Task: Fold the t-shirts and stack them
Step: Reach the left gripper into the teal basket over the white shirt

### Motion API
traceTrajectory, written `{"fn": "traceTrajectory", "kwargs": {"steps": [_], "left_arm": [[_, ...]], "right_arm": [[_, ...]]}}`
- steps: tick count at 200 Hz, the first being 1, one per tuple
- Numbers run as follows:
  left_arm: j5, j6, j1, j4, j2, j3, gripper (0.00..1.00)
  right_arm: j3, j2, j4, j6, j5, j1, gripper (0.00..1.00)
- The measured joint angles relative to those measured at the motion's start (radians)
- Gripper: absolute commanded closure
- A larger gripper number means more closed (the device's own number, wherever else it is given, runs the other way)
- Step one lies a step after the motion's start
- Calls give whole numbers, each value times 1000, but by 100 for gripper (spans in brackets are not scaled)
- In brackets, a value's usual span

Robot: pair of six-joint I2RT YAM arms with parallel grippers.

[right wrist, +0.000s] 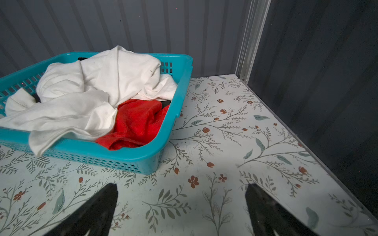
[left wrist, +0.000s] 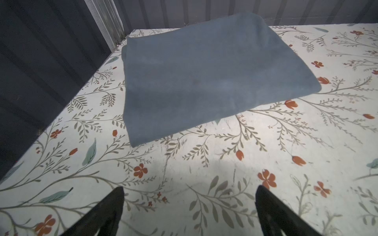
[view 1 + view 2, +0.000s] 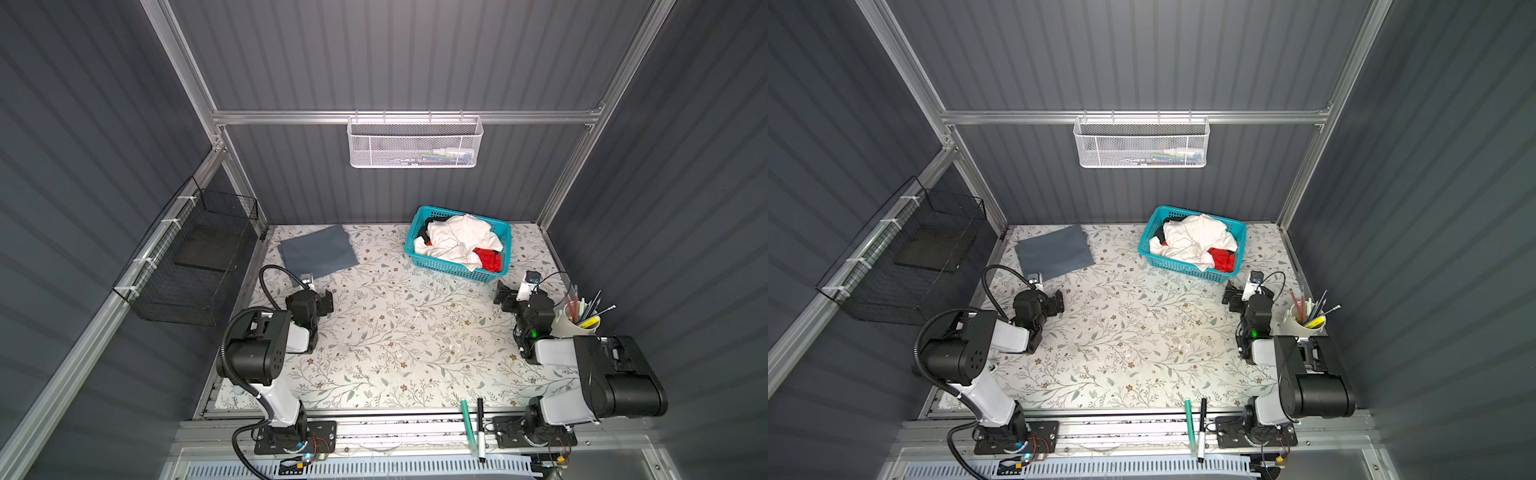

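Observation:
A slate-grey t-shirt lies folded flat at the far left of the table. A teal basket at the far right holds a crumpled off-white t-shirt, a red t-shirt and a bit of a black t-shirt. My left gripper hangs open and empty just short of the grey shirt. My right gripper is open and empty near the basket's front right corner.
The floral table covering is bare between the arms. A white cup of pens stands by the right arm. Two markers lie across the front rail. A black wire basket hangs on the left wall, a white mesh basket on the back wall.

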Motion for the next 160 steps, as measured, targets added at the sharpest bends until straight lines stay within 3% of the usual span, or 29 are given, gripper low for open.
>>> {"fn": "traceTrajectory", "kwargs": {"steps": [160], "left_arm": [[0,0,0,0,0,0,0]], "right_arm": [[2,-1,-28,1,-45,-19,1]]}}
